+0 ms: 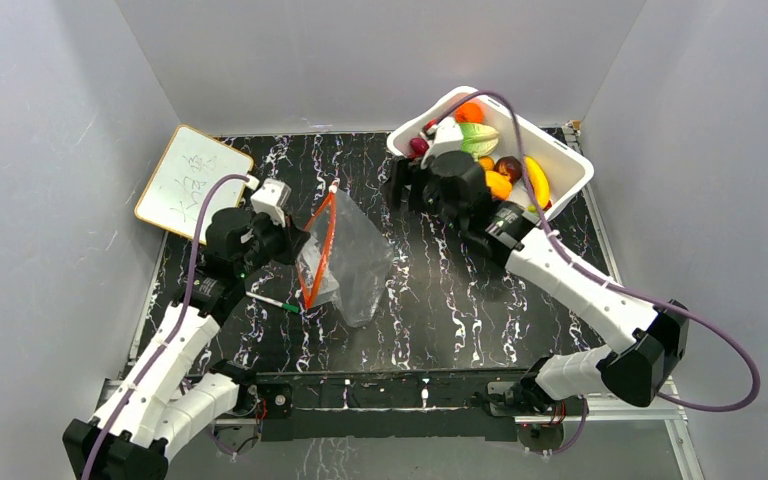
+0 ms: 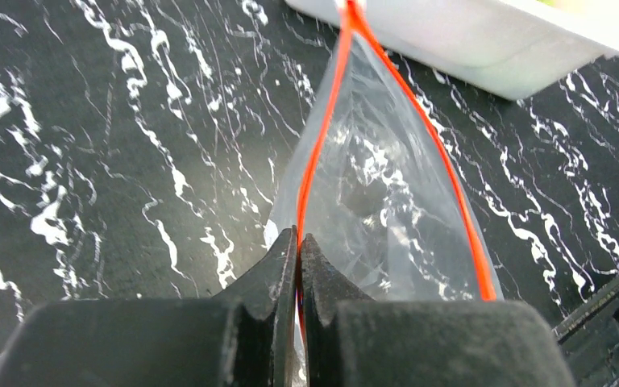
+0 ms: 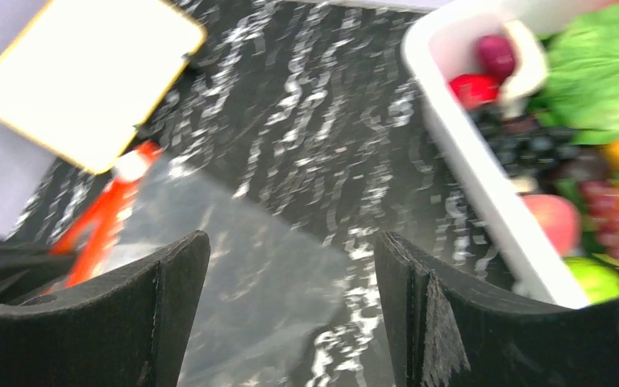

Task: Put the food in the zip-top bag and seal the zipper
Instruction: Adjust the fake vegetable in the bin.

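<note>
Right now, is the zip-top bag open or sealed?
Open. In the left wrist view the two red-orange strips of the zipper bow apart, the left gripper pinching one.

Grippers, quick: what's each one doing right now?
Left gripper: closed on the zipper of the zip-top bag.
Right gripper: open, holding nothing.

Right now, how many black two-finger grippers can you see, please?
2: the left gripper pinches the clear plastic bag's red-orange zipper; the right gripper hangs open beside the white tub.
</note>
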Controlling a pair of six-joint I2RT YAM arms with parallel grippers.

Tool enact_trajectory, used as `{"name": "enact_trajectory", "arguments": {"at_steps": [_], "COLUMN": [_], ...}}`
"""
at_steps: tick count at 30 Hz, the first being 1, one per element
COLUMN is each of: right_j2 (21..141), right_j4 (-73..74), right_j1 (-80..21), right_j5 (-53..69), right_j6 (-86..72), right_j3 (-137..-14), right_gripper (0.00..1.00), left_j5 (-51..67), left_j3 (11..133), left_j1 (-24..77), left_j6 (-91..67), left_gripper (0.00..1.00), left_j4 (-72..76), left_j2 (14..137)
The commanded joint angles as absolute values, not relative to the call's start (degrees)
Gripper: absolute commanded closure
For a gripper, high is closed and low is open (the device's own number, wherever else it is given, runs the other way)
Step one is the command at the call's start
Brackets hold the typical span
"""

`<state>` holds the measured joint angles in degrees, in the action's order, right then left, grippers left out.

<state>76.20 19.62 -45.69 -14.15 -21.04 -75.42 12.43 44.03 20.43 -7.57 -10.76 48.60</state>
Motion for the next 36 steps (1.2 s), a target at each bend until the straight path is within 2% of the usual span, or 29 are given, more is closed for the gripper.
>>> {"name": "enact_trajectory", "arguments": {"at_steps": [1, 7, 14, 17, 21, 29, 36], "right_j2": [76.5, 81.2, 87.5, 88.2, 89.1, 101.5, 107.3], "right_j4": [21.5, 22.3, 18.0, 14.3, 8.6, 19.1, 19.0], "right_j1": [-37.0, -28.1, -19.9, -16.6, -14.4, -8.8, -7.6], "right_j5": [-16.3, -17.8, -17.6, -12.0, -11.3, -9.4, -9.7], "right_j6": [-16.0, -12.1, -3.1, 0.5, 5.2, 11.2, 16.5], "right_j3": [-80.6, -84.4, -84.5, -82.1, -78.3, -88.6, -88.7], "right_gripper": [0.28, 0.30, 0.34, 0.35, 0.37, 0.41, 0.47], "left_j5": [9.3, 7.4, 9.6, 11.3, 14.8, 17.0, 17.5], "left_j3": [51.9, 54.3, 41.2, 38.1, 36.2, 32.8, 31.6], "left_j1": [20.4, 20.4, 20.3, 20.4, 20.4, 20.4, 20.4], "left_j6": [-2.6, 4.1, 4.3, 2.2, -0.1, -4.3, -3.8], "left_gripper": [1.00, 1.00, 1.00, 1.00, 1.00, 1.00, 1.00], "left_j4": [-10.0, -5.5, 9.6, 8.3, 5.9, 3.5, 3.1], "left_j2": [46.5, 46.0, 40.6, 41.0, 41.5, 35.4, 34.0]}}
